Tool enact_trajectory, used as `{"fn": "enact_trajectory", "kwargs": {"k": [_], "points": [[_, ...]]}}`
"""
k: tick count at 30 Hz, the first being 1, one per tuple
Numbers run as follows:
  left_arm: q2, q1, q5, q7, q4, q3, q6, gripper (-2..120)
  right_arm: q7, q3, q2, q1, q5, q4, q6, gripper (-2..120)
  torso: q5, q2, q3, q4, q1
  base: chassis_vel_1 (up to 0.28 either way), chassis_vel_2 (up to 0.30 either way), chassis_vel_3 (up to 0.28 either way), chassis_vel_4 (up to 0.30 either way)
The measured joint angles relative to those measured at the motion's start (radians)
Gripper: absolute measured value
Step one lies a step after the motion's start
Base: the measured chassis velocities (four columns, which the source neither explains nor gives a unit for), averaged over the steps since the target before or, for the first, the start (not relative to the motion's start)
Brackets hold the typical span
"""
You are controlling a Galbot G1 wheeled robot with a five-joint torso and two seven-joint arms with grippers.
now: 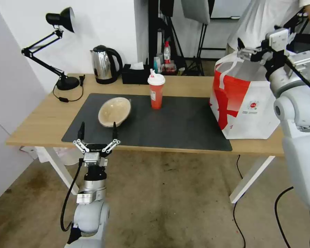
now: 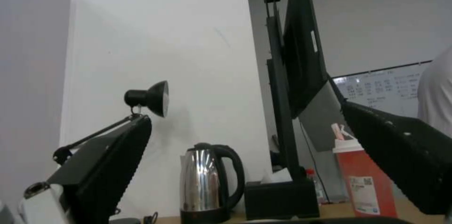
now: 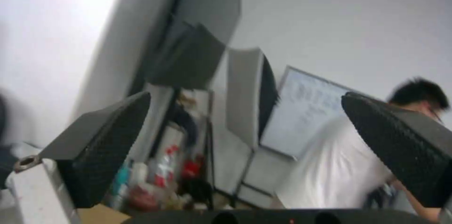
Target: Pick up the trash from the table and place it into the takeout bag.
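A beige bowl (image 1: 114,111) lies tilted on the dark mat (image 1: 182,124) of the table (image 1: 41,120), left of centre. Behind it to the right a red drink cup (image 1: 156,93) with a white lid stands upright; the left wrist view has this cup (image 2: 360,178) too. The red-and-white takeout bag (image 1: 244,100) stands at the table's right end. My left gripper (image 1: 97,128) is open at the table's front edge, just in front of the bowl and apart from it. My right gripper (image 1: 243,50) hovers above the bag's rim, and its fingers (image 3: 108,139) are spread wide with nothing between them.
A steel kettle (image 1: 105,63) and a black tissue box (image 1: 136,74) stand along the table's back edge. A black desk lamp (image 1: 60,20) occupies the back left corner, its cable trailing on the wood. Bottles and stands crowd the floor behind the table.
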Motion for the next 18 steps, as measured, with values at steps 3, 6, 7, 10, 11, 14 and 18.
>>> {"fn": "enact_trajectory", "kwargs": {"k": [3,6,7,10,11,14,18], "points": [[0.000,0.001,0.000,0.000,-0.001,0.001,0.000,100,0.000,-0.018,-0.001,-0.038,0.002,0.041,0.043,100,0.0000,0.000,0.000,0.0000,0.000,0.000,0.000,0.000,0.000],[0.000,0.001,0.000,-0.001,-0.002,0.002,0.001,100,0.002,-0.038,0.004,-0.081,0.005,0.072,0.082,100,0.0000,0.000,0.000,-0.0001,0.000,0.000,0.000,0.000,0.000],[0.000,0.001,0.000,-0.001,-0.004,0.001,0.001,100,0.008,-0.056,0.012,-0.119,0.010,0.089,0.133,100,0.0000,0.000,0.000,0.0000,0.000,0.000,0.000,0.000,0.000],[0.000,0.002,0.000,-0.001,-0.007,0.000,0.002,100,0.032,-0.086,0.033,-0.181,0.012,0.107,0.220,100,0.0001,0.000,0.000,0.0000,0.000,0.000,0.000,0.000,0.000],[0.000,0.004,0.000,-0.001,-0.008,0.000,0.002,100,0.043,-0.098,0.041,-0.205,0.012,0.112,0.255,100,-0.0001,0.000,0.000,0.0001,0.000,0.000,0.000,0.000,0.000],[0.000,0.008,0.000,-0.001,-0.013,-0.001,0.002,100,0.069,-0.130,0.070,-0.280,0.009,0.127,0.358,100,0.0002,0.000,0.000,0.0001,0.000,0.000,0.000,0.000,0.000],[0.000,0.014,0.000,-0.001,-0.018,-0.005,0.002,100,0.109,-0.162,0.132,-0.401,-0.037,0.134,0.516,100,0.0001,0.000,0.000,-0.0003,0.000,0.000,0.000,0.000,0.000]]}}
